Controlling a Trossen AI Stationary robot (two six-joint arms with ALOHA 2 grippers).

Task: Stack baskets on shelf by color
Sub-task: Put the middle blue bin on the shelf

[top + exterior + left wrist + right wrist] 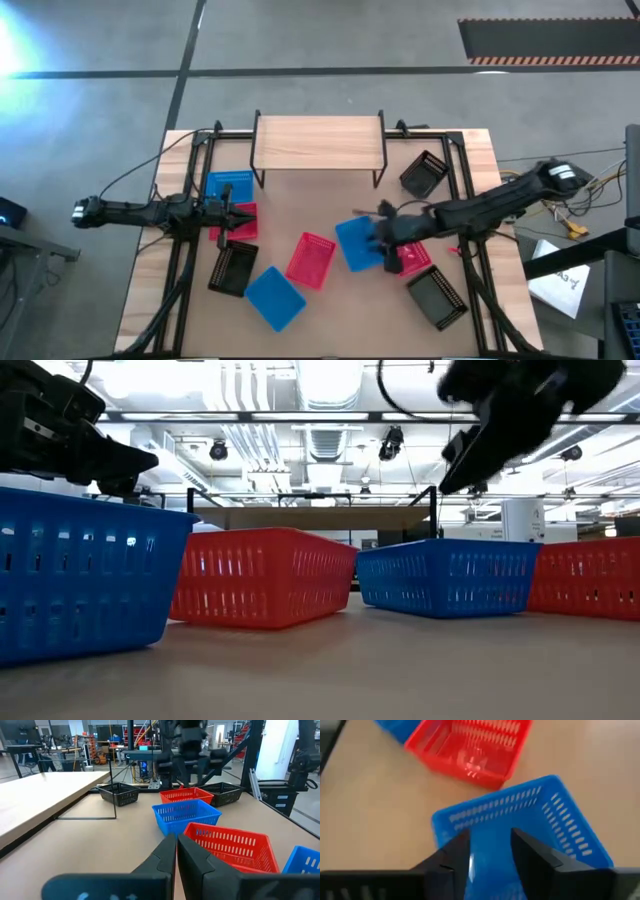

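Right end effector (490, 851), fingers parted, hovers over the blue basket (530, 820) rim; bare tabletop (375, 810) alongside.

My left end effector (176, 851) is sitting shut, fingers pressed together, over the desk (100, 845). Ahead, a red basket (232, 846) is lying nearest, a blue basket (186, 815) behind it, then another red basket (186, 795). The right arm's end effector (186, 767) is hanging above those. The shelf (45, 792) is standing alongside.

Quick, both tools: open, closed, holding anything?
Left tool: closed, holding nothing.
Right tool: open over the blue basket, not gripping.
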